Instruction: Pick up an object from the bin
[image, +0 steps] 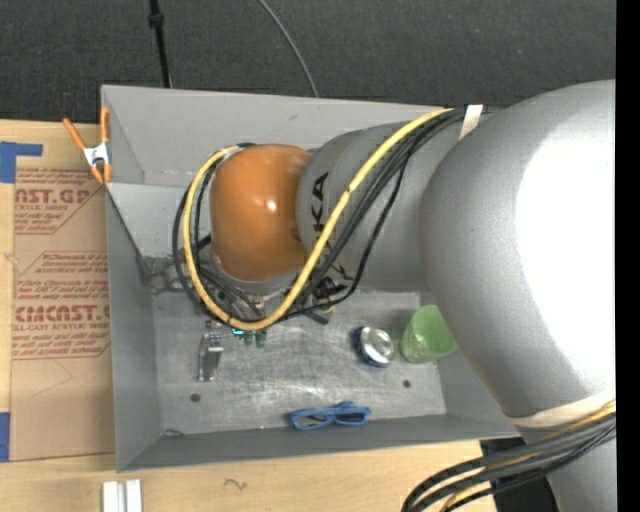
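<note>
A pair of blue glasses (330, 415) is lying flat on the floor of the bin (130, 330), close to the front wall and right of the middle. Behind it, towards the right, a silvery can (376, 345) is resting just beside a pale green plastic thing (428, 335), which is sitting partly under the arm (520, 250).

Over on the left of the floor, well apart from those, a small grey metal piece (208, 358) is lying alone. The gripper (226, 322) is hanging just behind it, low over the floor. Whether the two are touching cannot be told, nor whether the gripper is spread or closed.

The orange cover (258, 215) is sitting above the gripper, with yellow and black cables (335, 215) looping round it.
</note>
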